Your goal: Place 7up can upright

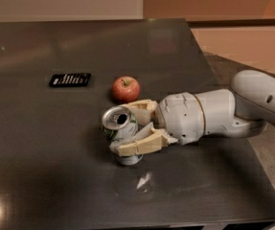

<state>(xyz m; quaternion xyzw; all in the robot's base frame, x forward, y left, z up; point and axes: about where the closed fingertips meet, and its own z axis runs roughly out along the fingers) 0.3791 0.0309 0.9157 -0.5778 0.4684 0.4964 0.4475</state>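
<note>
**Gripping the 7up can (116,120) low over the dark table (41,143)**

Reaching in from the right edge of the camera view, the gripper (126,129) has its two tan fingers closed on the sides of the 7up can. One finger (143,110) lies along the far side and the other (139,147) along the near side, with the can filling the gap between them. The can sits near the middle of the table, a little right of centre. It is tilted rather than standing straight. Its silver top and dark opening are turned up and toward the left. Its lower end is down by the tabletop, and whether it touches the surface cannot be told.

Behind the fingers, the white wrist and arm (209,114) stretch out nearly level over the table's right side and off past its edge.

Just beyond the far finger, a red apple (125,88) rests on the table, close to the gripper but not touching the can. Farther left and well apart from both, a flat black device (70,79) lies on the surface. A pale glint of reflected light (144,181) shows on the tabletop just in front of the can.
</note>
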